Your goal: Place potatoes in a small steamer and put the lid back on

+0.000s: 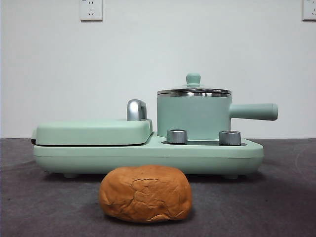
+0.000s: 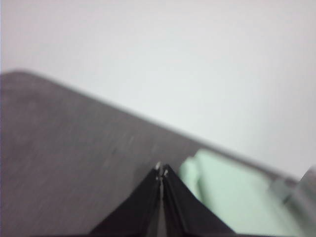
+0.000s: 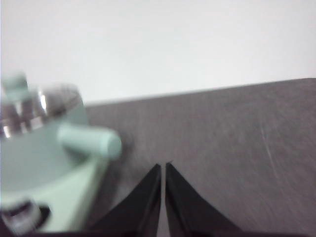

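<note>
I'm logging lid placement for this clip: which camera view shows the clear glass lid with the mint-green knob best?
The front view: the clear glass lid with steel rim and mint-green knob sits sharp and level on the mint-green cylindrical pot. The right wrist view shows it only blurred at the picture's edge. The left wrist view does not show it.

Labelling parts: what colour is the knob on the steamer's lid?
Mint green, like the pot; the lid knob shows best in the front view.

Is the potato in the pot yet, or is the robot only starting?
Only starting. Nothing looks done: the potato lies on the table in front of the cooker, and the lid sits on the small steamer. Nothing is in hand: the left gripper and right gripper are shut and empty. Left to do: lift the lid, put the potato in, cover again.
</note>
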